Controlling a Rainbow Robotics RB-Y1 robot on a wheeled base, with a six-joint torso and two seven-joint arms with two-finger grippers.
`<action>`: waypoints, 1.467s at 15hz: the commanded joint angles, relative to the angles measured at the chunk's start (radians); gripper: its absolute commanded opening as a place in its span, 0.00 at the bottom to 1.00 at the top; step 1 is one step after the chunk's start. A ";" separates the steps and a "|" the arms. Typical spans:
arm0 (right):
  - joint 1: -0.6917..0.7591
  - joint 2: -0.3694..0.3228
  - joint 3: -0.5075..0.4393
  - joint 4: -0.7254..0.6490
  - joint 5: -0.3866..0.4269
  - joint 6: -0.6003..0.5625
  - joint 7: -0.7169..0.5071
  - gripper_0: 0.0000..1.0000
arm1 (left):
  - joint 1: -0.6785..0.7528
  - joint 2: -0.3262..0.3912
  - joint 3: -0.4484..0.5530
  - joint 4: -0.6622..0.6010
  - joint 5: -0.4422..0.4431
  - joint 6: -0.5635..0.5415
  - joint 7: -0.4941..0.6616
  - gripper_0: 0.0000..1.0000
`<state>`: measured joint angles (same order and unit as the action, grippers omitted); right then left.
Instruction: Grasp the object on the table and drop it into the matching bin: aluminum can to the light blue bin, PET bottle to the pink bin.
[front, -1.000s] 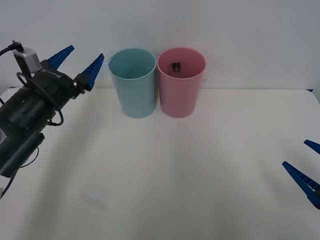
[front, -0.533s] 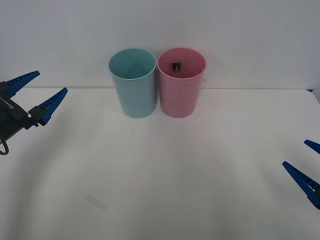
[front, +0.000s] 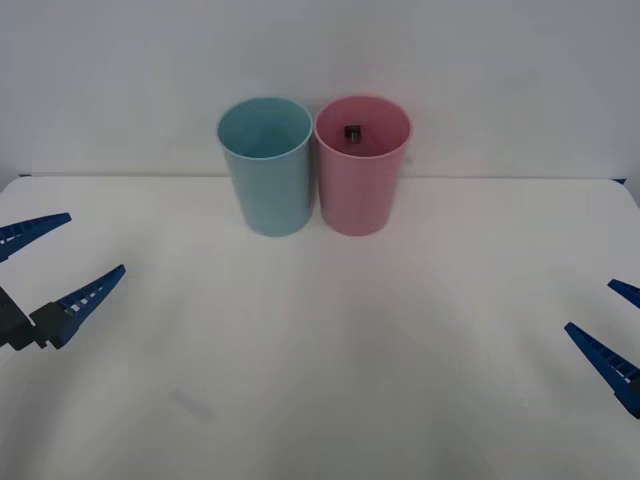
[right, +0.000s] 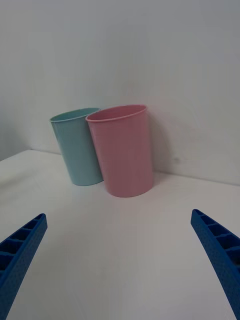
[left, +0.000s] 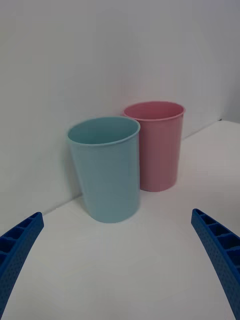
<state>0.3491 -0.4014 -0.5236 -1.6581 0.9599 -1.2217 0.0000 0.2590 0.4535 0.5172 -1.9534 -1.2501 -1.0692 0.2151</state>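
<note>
So the small dark see-through PET bottle with its dark cap (front: 352, 133) is already sitting inside the tall round pink plastic bin (front: 362, 190), cap end poking up near the far rim, so it looks roughly upright. The pale turquoise-blue plastic bin (front: 266, 185) stands just beside it on the white tabletop (front: 330, 350). Left end effector (front: 45, 262) hangs wide apart, empty, well off to the left; right end effector (front: 612, 330) likewise wide, low right. I'd say job's done.

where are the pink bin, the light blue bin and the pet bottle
pink bin (front: 356, 195), front view, on its outer wall
light blue bin (front: 272, 195), front view, on its outer wall
PET bottle (front: 352, 132), front view, on its dark cap inside the pink bin
</note>
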 joint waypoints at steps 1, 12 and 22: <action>0.000 0.000 0.000 0.000 0.000 0.000 0.000 1.00 | 0.069 -0.001 0.033 -0.036 0.004 -0.032 -0.016 1.00; 0.000 0.000 0.000 0.000 0.000 0.000 0.000 1.00 | 0.281 0.005 0.133 -0.036 0.118 -0.107 -0.056 1.00; 0.000 0.000 0.000 0.000 0.000 0.000 0.000 1.00 | 0.324 0.005 0.129 -0.036 0.164 -0.104 -0.046 1.00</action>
<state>0.3491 -0.4014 -0.5236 -1.6581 0.9599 -1.2217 0.0000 0.5829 0.4587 0.6459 -1.9898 -1.0861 -1.1739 0.1686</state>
